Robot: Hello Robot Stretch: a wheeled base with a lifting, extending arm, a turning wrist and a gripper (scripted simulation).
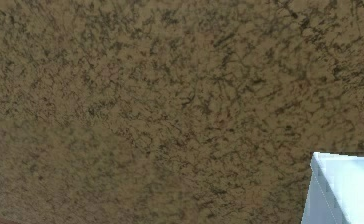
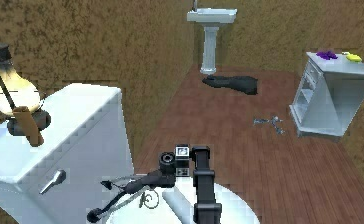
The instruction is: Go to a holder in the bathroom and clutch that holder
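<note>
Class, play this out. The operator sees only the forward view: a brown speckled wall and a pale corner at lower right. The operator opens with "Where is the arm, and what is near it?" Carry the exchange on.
Observer: The arm rises beside a white toilet, with the gripper in front of the tank.
Operator: Does it hold anything?
Observer: I cannot tell, because the toilet lies right behind it.
Operator: Anything like a holder?
Observer: Perhaps. A brown-handled thing with a pale yellow rounded part shows at the arm side view's left edge, above the tank.
</note>
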